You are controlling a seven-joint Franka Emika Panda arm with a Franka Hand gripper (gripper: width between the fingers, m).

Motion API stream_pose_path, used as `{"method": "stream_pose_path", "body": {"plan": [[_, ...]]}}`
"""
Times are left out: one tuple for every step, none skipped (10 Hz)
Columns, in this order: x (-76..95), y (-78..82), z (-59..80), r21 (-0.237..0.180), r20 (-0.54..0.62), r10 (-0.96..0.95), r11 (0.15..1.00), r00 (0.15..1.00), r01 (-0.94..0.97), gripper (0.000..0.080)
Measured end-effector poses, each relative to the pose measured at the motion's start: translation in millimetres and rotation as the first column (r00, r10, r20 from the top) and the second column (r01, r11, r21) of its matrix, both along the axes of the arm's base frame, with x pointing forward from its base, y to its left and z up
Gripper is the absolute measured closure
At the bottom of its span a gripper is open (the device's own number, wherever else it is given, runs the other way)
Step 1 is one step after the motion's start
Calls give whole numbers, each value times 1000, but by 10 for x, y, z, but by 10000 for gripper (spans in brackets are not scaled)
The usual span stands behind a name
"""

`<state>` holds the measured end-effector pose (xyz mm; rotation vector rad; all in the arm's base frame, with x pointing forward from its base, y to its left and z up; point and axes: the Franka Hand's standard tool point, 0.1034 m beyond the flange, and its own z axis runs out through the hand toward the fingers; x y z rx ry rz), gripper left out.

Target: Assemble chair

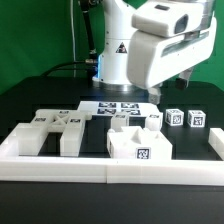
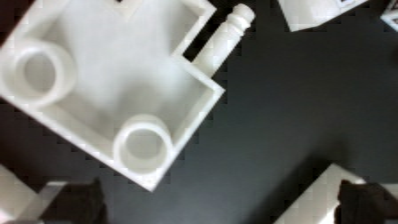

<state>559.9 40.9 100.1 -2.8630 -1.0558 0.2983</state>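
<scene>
Gripper [image 2: 199, 203] jaws are spread wide — nothing is pinched. Chair pieces [image 1: 125, 135] are laid loose on the black table [image 1: 30, 95]: forked slab [image 1: 55, 128] at the exterior view's left, tagged block [image 1: 142, 150] up front, two cubes [image 1: 186, 118] at its right.

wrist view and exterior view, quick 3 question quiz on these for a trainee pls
1. True or false: the hand is gripping a chair part.
2. In the exterior view, the two small tagged cubes lie toward: A) that view's left, B) that view's right, C) inside the hand.
3. Fill in: in the wrist view, the white slab shows ___ round sockets.
Key: 1 false, it is open and empty; 2 B; 3 two.
</scene>
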Motion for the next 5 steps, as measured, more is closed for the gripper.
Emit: {"method": "stream_pose_path", "body": {"plan": [[25,-43,-26,-2,10,-31,1000,999,31,150],[50,-27,-36,-12,23,-102,995,995,102,150],[48,-14,-36,-23,23,-169,985,985,169,150],[48,-14,-37,-29,23,-201,979,979,201,150],[47,-6,-38,-42,25,-279,959,960,280,150]]}}
